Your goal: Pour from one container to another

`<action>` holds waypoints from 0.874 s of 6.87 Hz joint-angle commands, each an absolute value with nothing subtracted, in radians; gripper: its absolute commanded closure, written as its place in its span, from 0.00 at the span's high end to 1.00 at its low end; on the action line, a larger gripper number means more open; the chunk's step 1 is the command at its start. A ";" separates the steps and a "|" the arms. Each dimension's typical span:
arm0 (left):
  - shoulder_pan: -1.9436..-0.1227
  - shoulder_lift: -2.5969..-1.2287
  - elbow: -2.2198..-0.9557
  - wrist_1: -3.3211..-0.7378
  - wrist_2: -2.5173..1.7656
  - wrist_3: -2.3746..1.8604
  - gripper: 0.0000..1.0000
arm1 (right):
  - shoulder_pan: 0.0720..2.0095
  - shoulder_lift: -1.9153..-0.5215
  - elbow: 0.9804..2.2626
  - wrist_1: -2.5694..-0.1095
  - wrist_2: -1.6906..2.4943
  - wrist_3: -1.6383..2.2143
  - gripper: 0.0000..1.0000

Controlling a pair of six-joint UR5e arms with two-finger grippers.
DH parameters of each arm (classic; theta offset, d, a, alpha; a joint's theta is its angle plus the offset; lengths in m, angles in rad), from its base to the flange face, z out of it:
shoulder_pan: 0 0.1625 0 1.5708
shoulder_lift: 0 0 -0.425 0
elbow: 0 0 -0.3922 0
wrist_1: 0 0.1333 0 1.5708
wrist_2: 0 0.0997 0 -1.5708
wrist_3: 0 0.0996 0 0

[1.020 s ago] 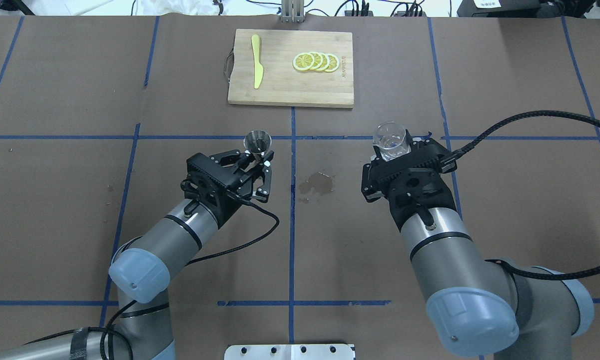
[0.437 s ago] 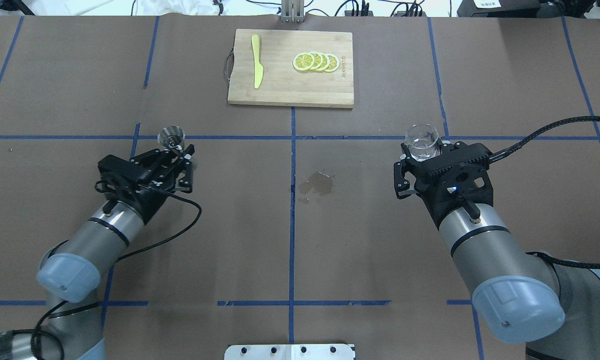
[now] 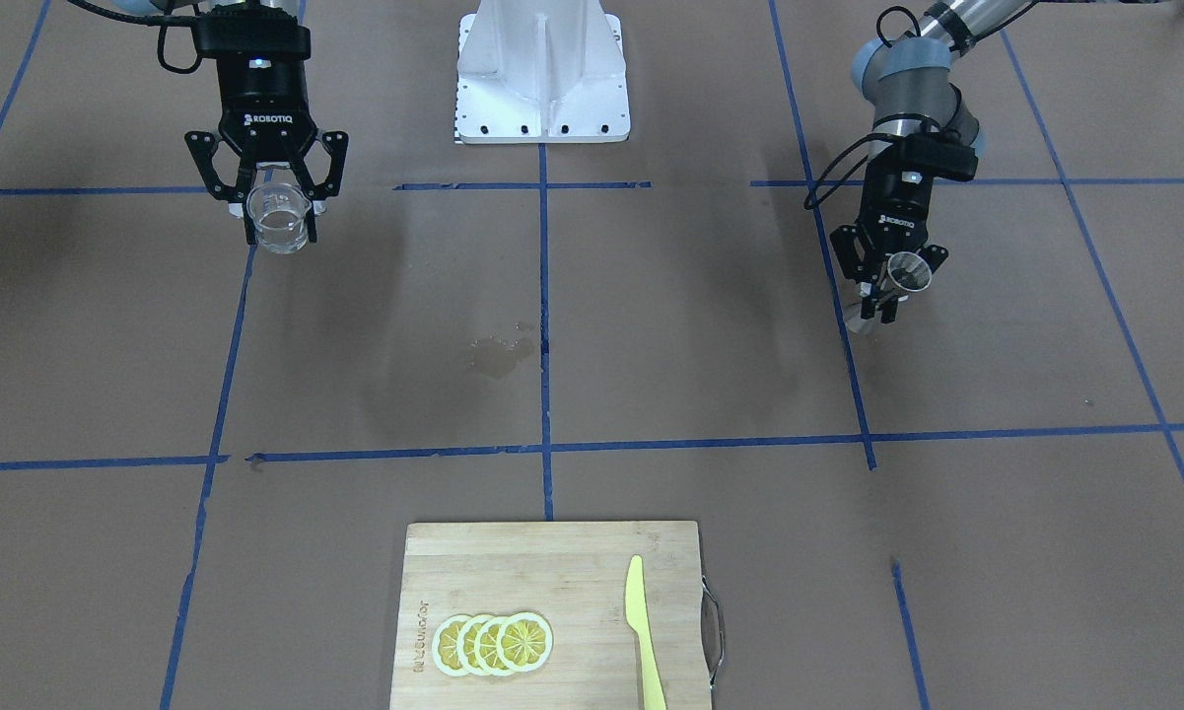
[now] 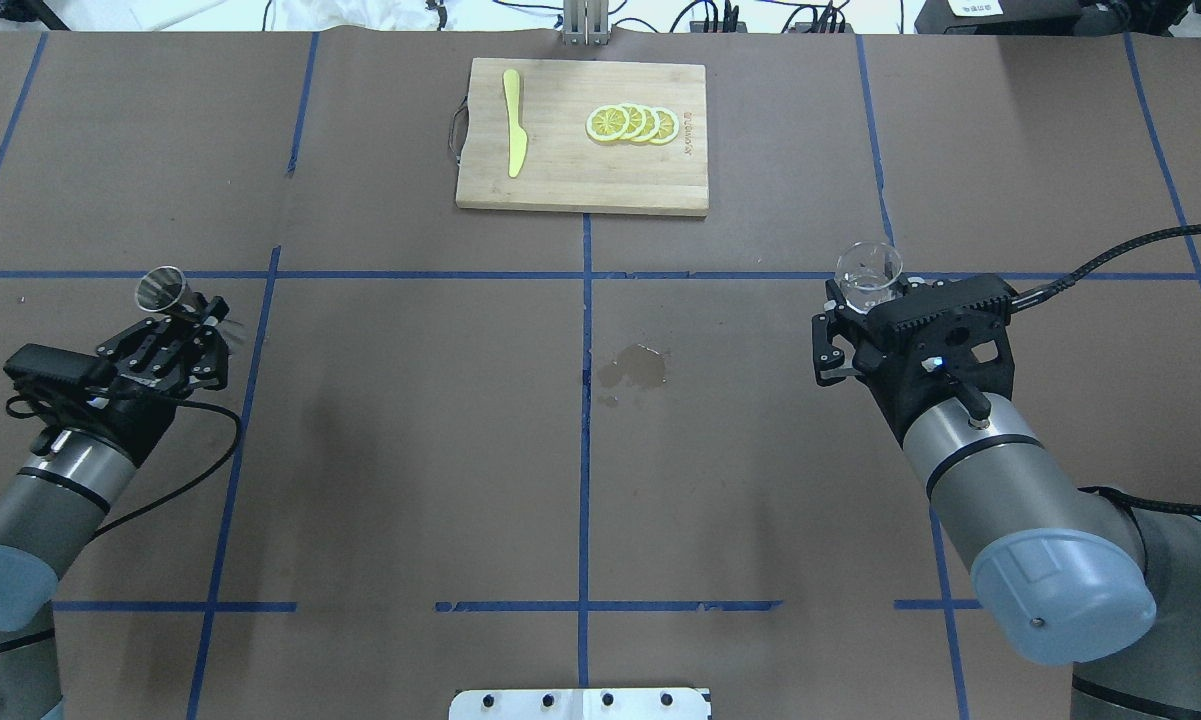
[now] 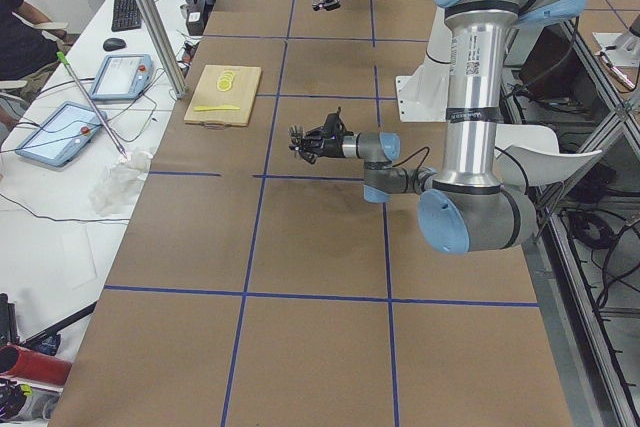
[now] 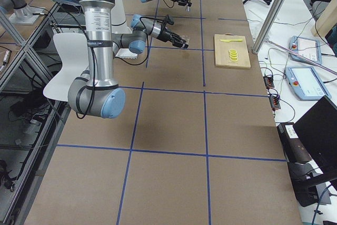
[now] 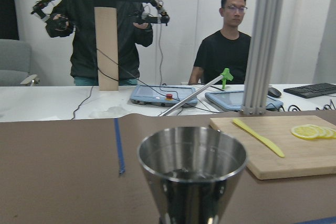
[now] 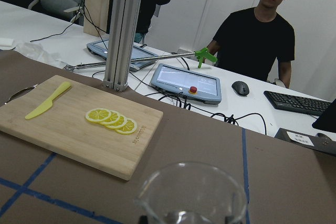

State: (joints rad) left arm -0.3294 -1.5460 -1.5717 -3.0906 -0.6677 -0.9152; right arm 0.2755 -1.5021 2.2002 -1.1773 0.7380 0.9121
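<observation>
Left hand [image 3: 879, 302] gripping jigger [image 3: 911, 269], right hand [image 3: 278, 215] gripping glass cup [image 3: 279, 235], well apart

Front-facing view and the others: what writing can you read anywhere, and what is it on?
"ROBOTIQ": on the body of the right gripper, front-facing view.
Cutting board: engraved mark beside the lemon slices, too blurred to read.
White label on the black box, right wrist view: too small to read.
Glass cup and jigger: no readable markings.
</observation>
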 commanded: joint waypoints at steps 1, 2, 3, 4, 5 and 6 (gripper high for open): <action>-0.328 -1.459 -1.537 -3.102 -0.526 -0.983 0.00 | 0.281 -1.503 2.198 -1.178 0.741 0.914 0.00; -0.328 -1.438 -1.516 -3.100 -0.470 -0.995 0.00 | 0.281 -1.503 2.198 -1.178 0.741 0.914 0.00; -0.327 -1.431 -1.455 -3.100 -0.425 -1.062 0.00 | 0.281 -1.503 2.200 -1.177 0.741 0.914 0.00; -0.321 -1.428 -1.428 -3.100 -0.413 -1.107 0.00 | 0.279 -1.503 2.198 -1.177 0.741 0.914 0.00; -0.301 -1.421 -1.422 -3.102 -0.411 -1.138 0.00 | 0.279 -1.502 2.200 -1.177 0.741 0.914 0.00; -0.272 -1.419 -1.424 -3.102 -0.410 -1.164 0.00 | 0.279 -1.500 2.200 -1.177 0.741 0.914 0.00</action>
State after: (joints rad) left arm -0.2998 -1.4231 -1.4286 -3.1012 -0.4143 -1.1296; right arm 0.2794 -1.5018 2.1993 -1.1766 0.7409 0.9143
